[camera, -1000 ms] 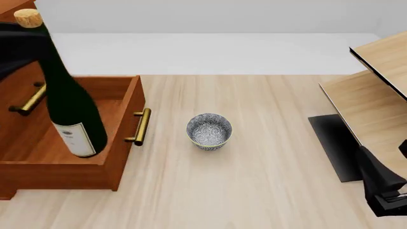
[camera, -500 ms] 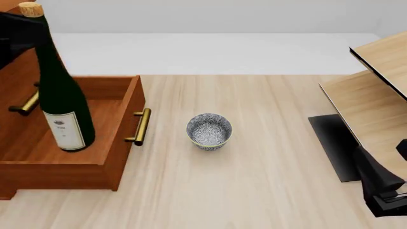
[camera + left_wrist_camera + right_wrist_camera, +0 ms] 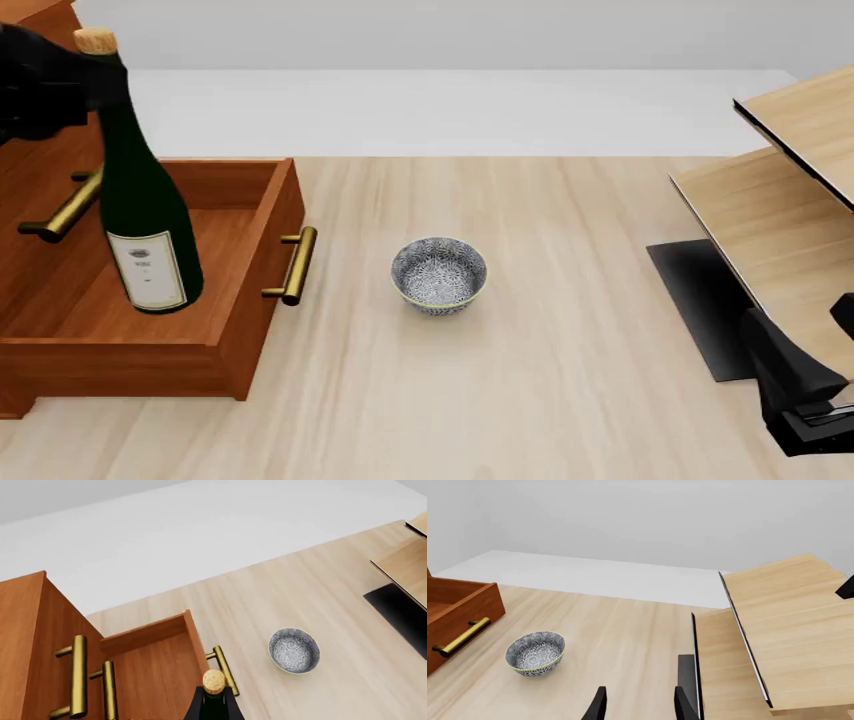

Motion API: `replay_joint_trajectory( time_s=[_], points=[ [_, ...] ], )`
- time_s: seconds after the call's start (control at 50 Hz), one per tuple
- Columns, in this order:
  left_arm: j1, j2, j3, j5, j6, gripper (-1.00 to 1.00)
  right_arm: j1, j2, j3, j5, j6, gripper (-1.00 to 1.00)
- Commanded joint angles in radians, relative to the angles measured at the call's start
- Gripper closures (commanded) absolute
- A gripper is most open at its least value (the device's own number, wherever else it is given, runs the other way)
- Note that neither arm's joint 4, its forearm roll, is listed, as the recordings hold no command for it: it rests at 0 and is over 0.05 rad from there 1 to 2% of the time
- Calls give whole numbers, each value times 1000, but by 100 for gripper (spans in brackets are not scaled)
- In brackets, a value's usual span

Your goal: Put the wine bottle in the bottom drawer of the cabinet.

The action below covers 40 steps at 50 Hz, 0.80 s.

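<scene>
Wine bottle [image 3: 144, 215]: it stands nearly upright, leaning slightly, with its base inside the open bottom drawer [image 3: 260, 262] and its cork top high above the drawer walls.
My left gripper [image 3: 47, 85]: it sits at the bottle's neck, at the far left of the front view; I cannot tell whether my fingers are clamped on the neck or already apart, as only a dark mass shows there.
My right gripper [image 3: 637, 705]: fingers apart and holding nothing, parked low at the table's right side beside the pale shelf unit [image 3: 787, 200].
Cabinet [image 3: 40, 190]: the bottle's shoulder is close to the brass handle [image 3: 60, 212] of an upper drawer front behind it.
Bowl [image 3: 438, 274]: a patterned bowl rests on the table, just beyond the drawer's front handle, apart from everything.
Risk, tipping: the bottle is tall and tilted; if I let go before its base lies flat, I judge it could topple against the drawer wall.
Risk, closing: standing upright, it looks too tall to pass under the upper fronts, so pushing the drawer shut could jam it.
</scene>
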<state>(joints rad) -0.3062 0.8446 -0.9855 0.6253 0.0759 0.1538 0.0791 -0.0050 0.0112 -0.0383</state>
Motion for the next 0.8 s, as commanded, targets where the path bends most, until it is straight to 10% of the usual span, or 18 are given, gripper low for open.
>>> replay_joint_trajectory(
  time_s=[0.02,0.8],
  points=[
    [52,7,2,-25,14,100,1,10,1,-9,-1,-100],
    [97,35,96,-112,22,100,1,16,3,-10,-3,-100]
  ],
)
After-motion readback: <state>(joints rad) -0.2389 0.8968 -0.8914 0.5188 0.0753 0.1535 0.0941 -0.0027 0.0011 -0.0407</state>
